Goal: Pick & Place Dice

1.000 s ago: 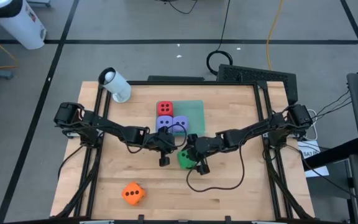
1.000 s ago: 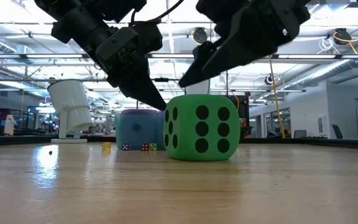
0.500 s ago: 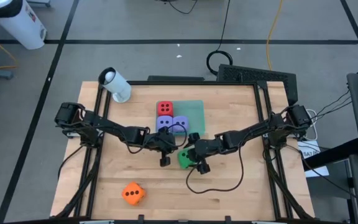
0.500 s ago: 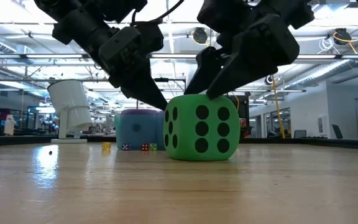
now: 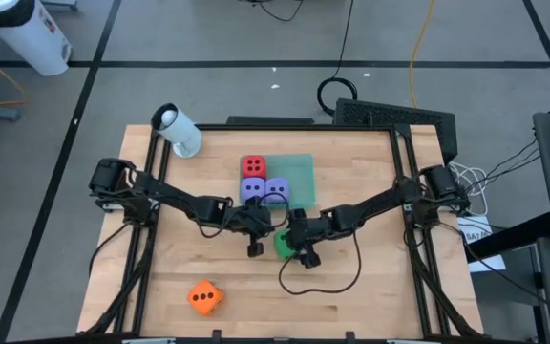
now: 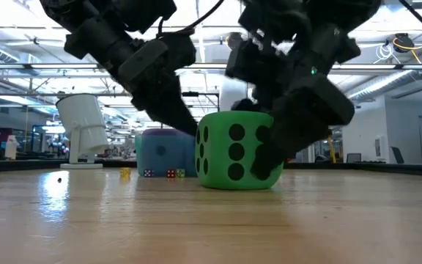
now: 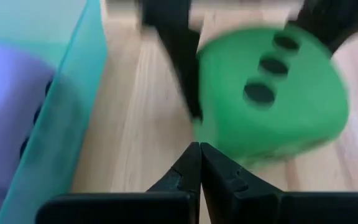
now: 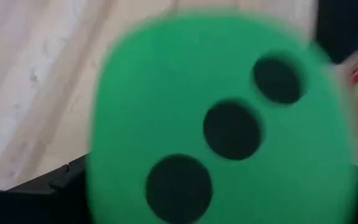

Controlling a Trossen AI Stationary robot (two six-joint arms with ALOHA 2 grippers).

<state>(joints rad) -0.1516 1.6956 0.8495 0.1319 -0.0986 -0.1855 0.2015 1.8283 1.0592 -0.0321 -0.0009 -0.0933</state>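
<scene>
The green die [image 5: 280, 246] sits on the wood near the table's middle, just off the near edge of the teal tray [image 5: 300, 170]. The red die [image 5: 253, 167] and two purple-blue dice [image 5: 252, 189] [image 5: 277, 188] rest on the tray. The orange die [image 5: 204, 297] lies toward the near left. My right gripper [image 5: 295, 242] is open and low over the green die [image 6: 233, 150], with one finger [image 6: 293, 136] down its side. My left gripper [image 7: 199, 151] is shut, its tips just left of the green die [image 7: 272, 93]. My right gripper comes at the green die from above with a finger on each of two opposite sides [image 7: 180, 68]. The die stands flat on the table. I cannot tell whether the fingers touch it. My left gripper's shut tips are close to the die's left side; I cannot tell if they touch.
A white cylinder [image 5: 178, 131] lies at the far left corner of the table. The tray's clear teal wall [image 7: 73, 124] rises right beside my left gripper. Bare wood stretches along the near edge and the right side. Cables trail from both arms.
My right gripper has dropped from above the green die and tipped downward, so its fingers now reach down beside the die. The die has stayed where it was. My left gripper has kept shut beside it.
</scene>
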